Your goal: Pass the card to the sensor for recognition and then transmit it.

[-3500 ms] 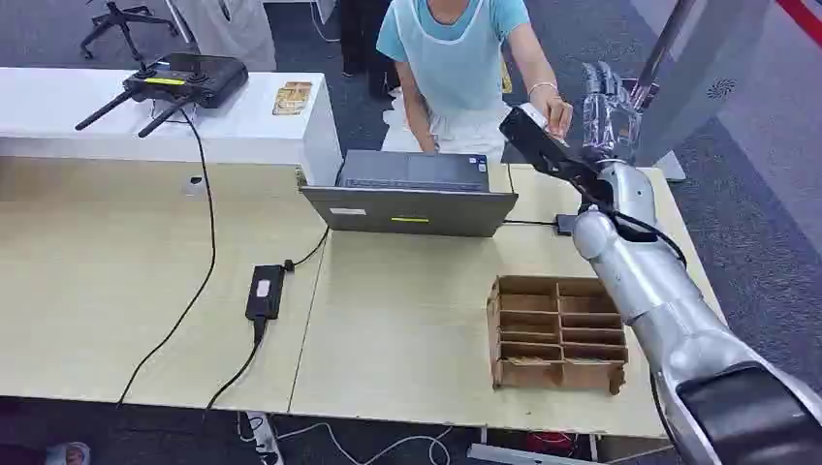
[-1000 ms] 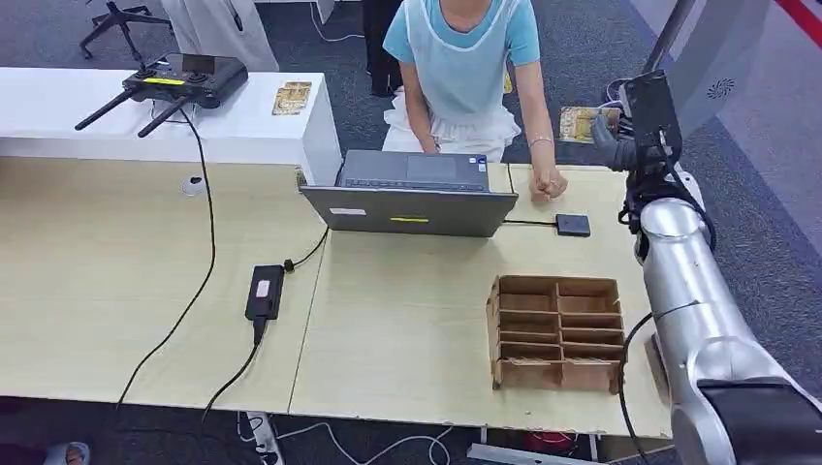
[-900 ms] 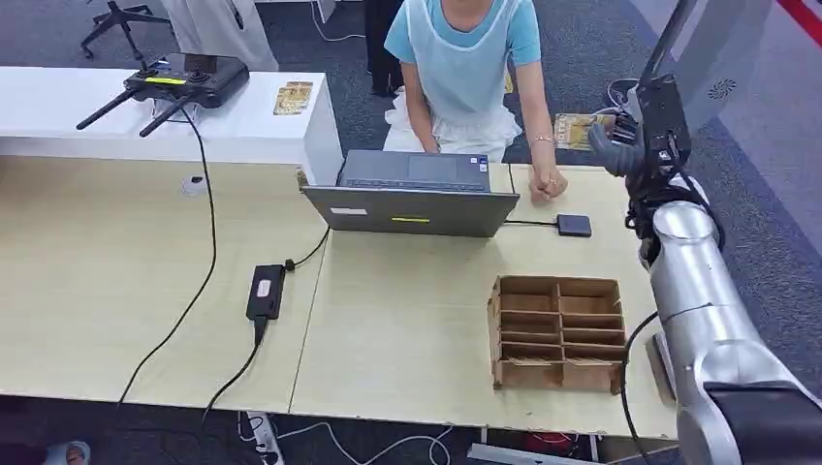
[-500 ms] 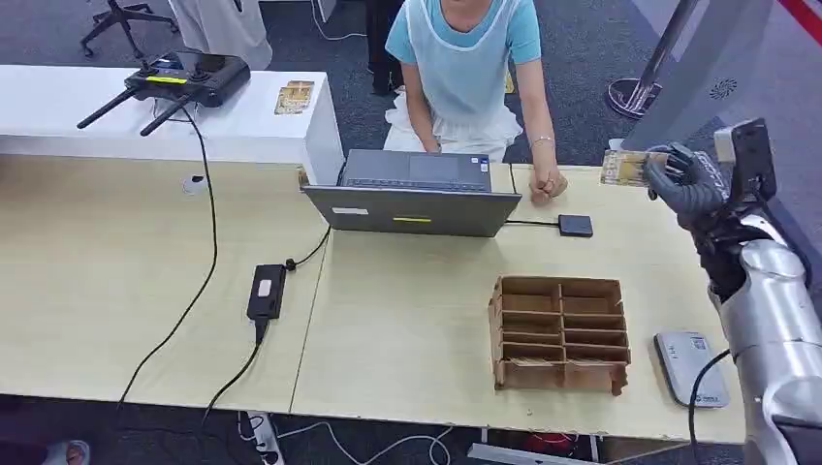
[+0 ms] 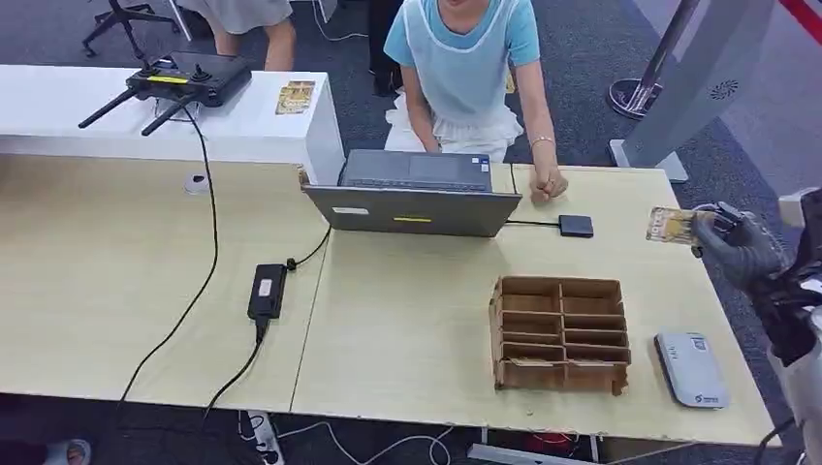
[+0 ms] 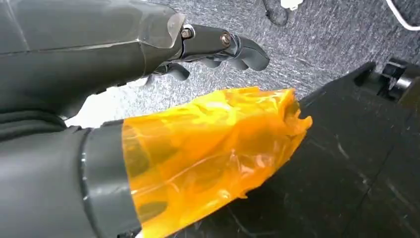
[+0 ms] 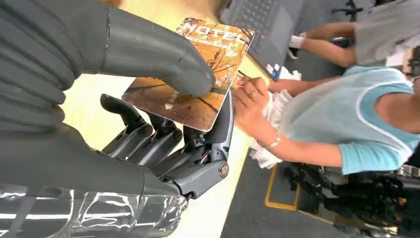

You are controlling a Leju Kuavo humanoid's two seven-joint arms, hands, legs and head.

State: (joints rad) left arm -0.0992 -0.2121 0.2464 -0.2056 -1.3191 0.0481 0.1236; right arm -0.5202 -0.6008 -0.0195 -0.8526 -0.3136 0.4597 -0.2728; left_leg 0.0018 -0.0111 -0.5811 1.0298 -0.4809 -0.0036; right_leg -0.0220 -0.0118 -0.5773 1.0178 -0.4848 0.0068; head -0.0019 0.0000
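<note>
I stand in an office or lab set up for demos. Before me is a pale wooden tabletop (image 5: pixel 116 281) with an open laptop (image 5: pixel 412 194), its power brick (image 5: pixel 265 290) and long black cables, a small black sensor (image 5: pixel 575 226) wired to the laptop, a cardboard sorter (image 5: pixel 558 332) and a grey device (image 5: pixel 690 368). Behind it a white counter (image 5: pixel 58 116) carries a remote with antennas (image 5: pixel 179 79) and cards (image 5: pixel 294 96). The floor is grey carpet (image 5: pixel 572 58), with an office chair base (image 5: pixel 121 19) and a stanchion base (image 5: pixel 637 97). A person (image 5: pixel 465 68) in a pale apron sits across the tabletop.
</note>
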